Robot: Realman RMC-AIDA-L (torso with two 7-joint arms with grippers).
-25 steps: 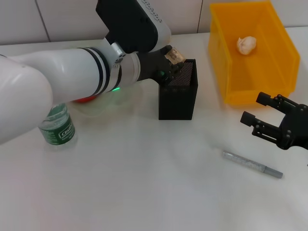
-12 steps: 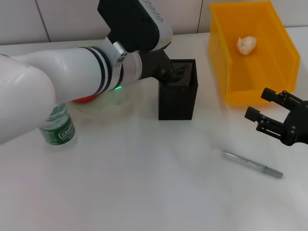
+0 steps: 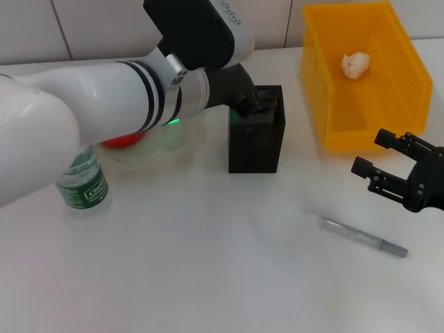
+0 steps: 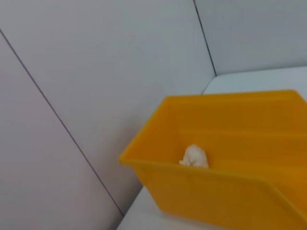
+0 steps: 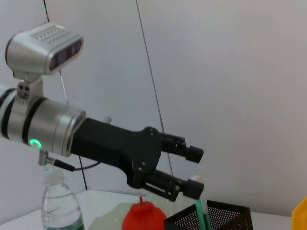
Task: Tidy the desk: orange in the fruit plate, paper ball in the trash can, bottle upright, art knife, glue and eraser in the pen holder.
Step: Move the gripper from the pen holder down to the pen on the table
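My left gripper point(image 3: 255, 103) hangs over the mouth of the black mesh pen holder point(image 3: 257, 139), open and empty; the right wrist view shows its fingers point(image 5: 191, 153) spread above the holder point(image 5: 218, 216), where a green stick point(image 5: 199, 213) stands. The eraser is out of sight. The grey art knife point(image 3: 363, 237) lies on the table at the front right. My right gripper point(image 3: 390, 170) is open and empty, just behind the knife. The orange point(image 3: 122, 141) sits in the clear fruit plate point(image 3: 142, 158), mostly hidden by my left arm. The bottle point(image 3: 84, 182) stands upright. The paper ball point(image 3: 356, 64) lies in the yellow bin point(image 3: 361, 132).
The left wrist view shows only the yellow bin point(image 4: 216, 172), the paper ball point(image 4: 194, 156), the wall and parts of the table top. My left arm spans the table's back left. The orange point(image 5: 142, 216) and the bottle point(image 5: 60, 208) also show in the right wrist view.
One second ago my left gripper held the beige eraser over the pen holder; the eraser has left the fingers and the gripper has shifted a little right. My right gripper has drifted slightly back and right.
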